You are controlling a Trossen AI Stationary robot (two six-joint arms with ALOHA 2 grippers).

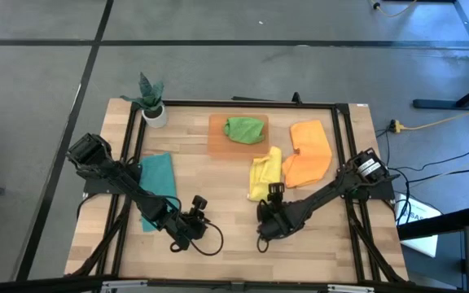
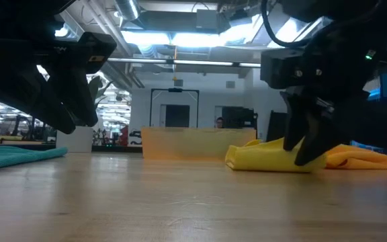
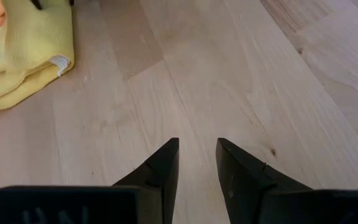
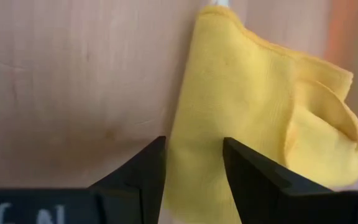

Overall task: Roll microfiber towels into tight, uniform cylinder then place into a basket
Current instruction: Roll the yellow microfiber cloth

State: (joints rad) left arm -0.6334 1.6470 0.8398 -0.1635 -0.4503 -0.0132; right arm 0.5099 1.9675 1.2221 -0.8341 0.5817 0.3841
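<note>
We have the right claw (image 1: pixel 273 192) poised at the near edge of the yellow towel (image 1: pixel 265 172), which lies crumpled near the middle of the wooden surface (image 1: pixel 234 236), its right side touching the orange towel (image 1: pixel 309 153). In the right wrist view its two fingers (image 4: pixel 145 171) stand a little apart with yellow cloth showing in the gap between them, nothing pinched yet as far as we can tell. The left claw (image 1: pixel 196 220) waits over bare wood at the near left, its fingers (image 3: pixel 160 168) narrowly parted and empty, the yellow towel well off to its far right. The teal towel (image 1: pixel 156 181) lies flat along the left edge under the left arm, and the green towel (image 1: pixel 245 129) sits already bunched in the basket (image 1: pixel 216 140) at the far middle. We judge the step in hand to be taking hold of the yellow towel to start a roll. To do it well we should first spread the cloth flat, since a crumpled start gives a lumpy cylinder. We should grip only one layer at the near hem, bring the left claw over to pin the other corner, and turn both ends evenly so the roll stays tight and does not cone. We should also draw it clear of the orange towel so that it does not drag along.
</note>
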